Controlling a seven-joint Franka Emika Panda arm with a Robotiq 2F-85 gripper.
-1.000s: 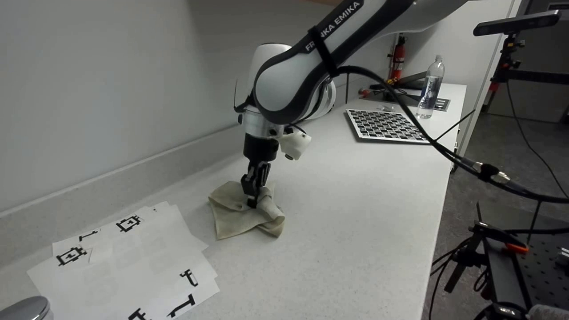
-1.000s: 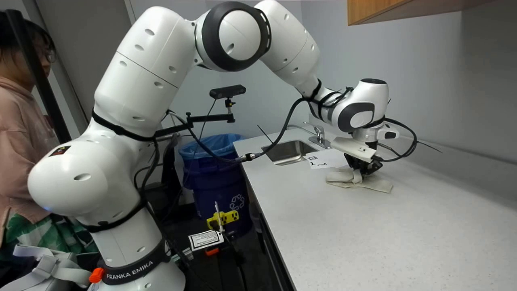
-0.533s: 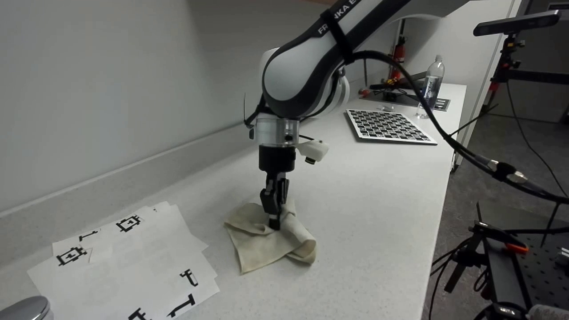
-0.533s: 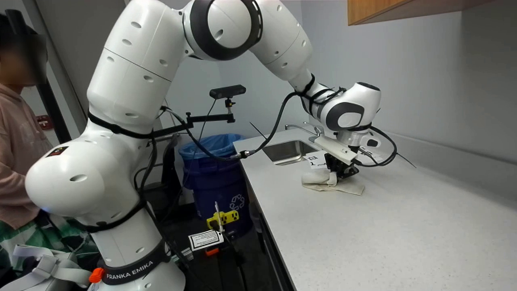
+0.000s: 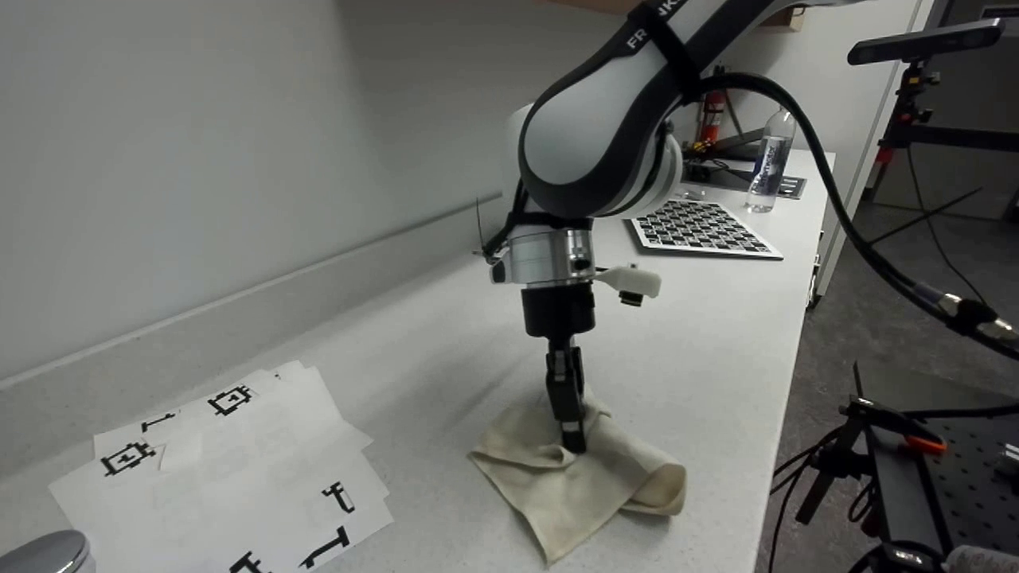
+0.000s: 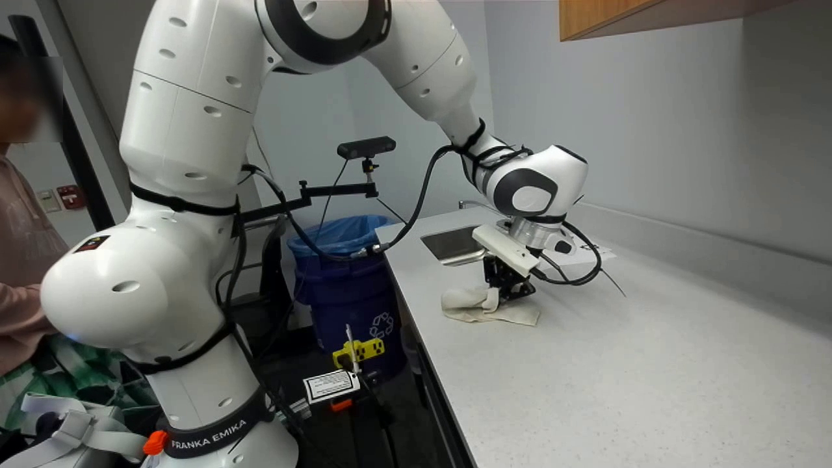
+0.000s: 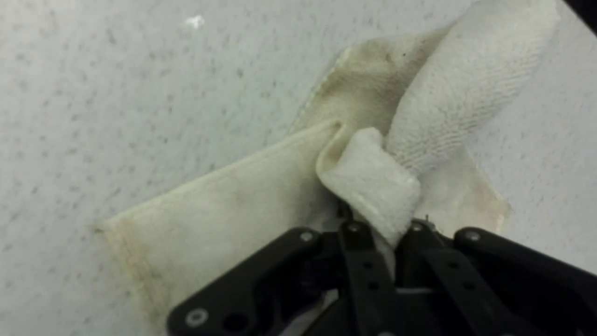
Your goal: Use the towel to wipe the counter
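Towel [image 7: 298, 175], nubbly and rumpled, sits pinched in the end effector [image 7: 386, 231].

The gripper [image 7: 386, 233] is pinching a fold of the towel [image 7: 373, 175], which is lying beyond the gripper and to both sides, on the speckled counter [image 7: 140, 107].

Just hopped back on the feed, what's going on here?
The arm is wiping the counter: its hand is shut on a fold of the towel, which lies rumpled there. Over the last second the towel has slid farther from the wall. The papers lie apart from it, and the board and upright bottle are farther along. A person, partly cut off, shows at the border of an exterior view.
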